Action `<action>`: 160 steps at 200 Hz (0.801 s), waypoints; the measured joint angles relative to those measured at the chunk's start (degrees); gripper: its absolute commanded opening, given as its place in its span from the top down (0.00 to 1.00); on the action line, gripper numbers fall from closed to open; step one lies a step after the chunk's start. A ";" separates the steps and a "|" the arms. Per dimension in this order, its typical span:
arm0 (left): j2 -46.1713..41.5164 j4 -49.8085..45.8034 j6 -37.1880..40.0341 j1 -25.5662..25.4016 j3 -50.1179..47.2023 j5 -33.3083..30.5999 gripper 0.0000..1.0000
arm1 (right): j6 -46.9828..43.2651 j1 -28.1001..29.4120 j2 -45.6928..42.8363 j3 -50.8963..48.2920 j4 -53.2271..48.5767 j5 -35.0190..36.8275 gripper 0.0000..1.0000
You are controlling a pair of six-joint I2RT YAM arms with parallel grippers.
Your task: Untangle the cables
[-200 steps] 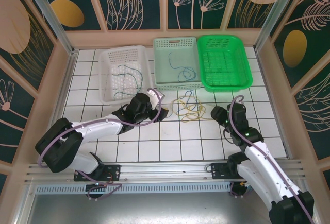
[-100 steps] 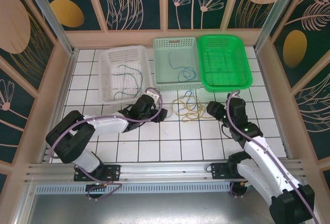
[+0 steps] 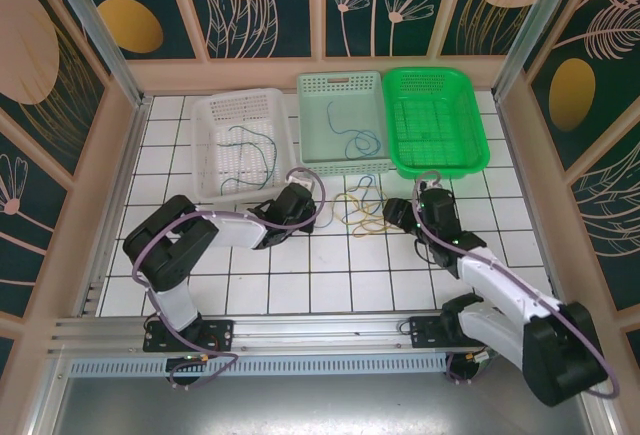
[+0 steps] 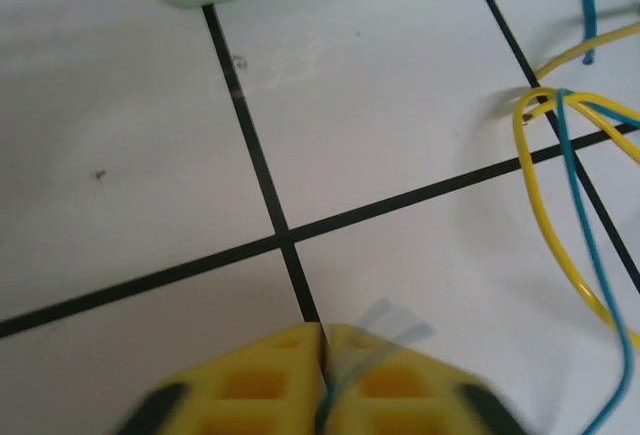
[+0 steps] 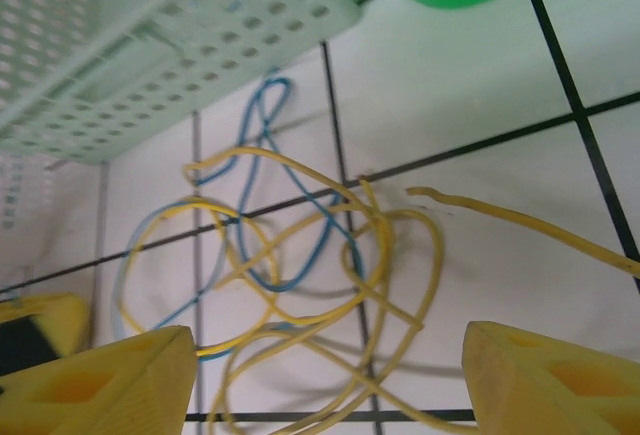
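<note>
Knotted cables (image 3: 365, 212) in front of three baskets.
Left claw (image 4: 322, 355) pinched shut on one blue cable (image 4: 590, 245); right claw (image 5: 328, 340) spread wide. Between them on the worktop (image 3: 330, 275), the yellow-and-blue heap lies slightly longer left to right, just before the pale green basket (image 3: 340, 83), flanked by one white basket (image 3: 210, 180) and one bright green basket (image 3: 432, 167).

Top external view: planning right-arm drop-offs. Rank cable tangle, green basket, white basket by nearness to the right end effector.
1. Cable tangle, just left of the right end effector.
2. Green basket, back right.
3. White basket, back left.
</note>
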 measured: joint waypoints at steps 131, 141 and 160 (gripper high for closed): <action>-29.38 -7.85 6.54 0.00 6.27 -1.40 1.00 | 2.40 -4.52 23.61 5.18 6.95 0.07 0.75; -30.73 -8.79 7.17 0.00 7.91 -1.88 1.00 | 2.40 -4.59 23.67 5.18 7.04 -0.07 0.75; -32.44 -10.38 8.20 0.00 11.69 -2.69 1.00 | 2.36 -4.70 23.74 5.11 7.21 -0.46 0.75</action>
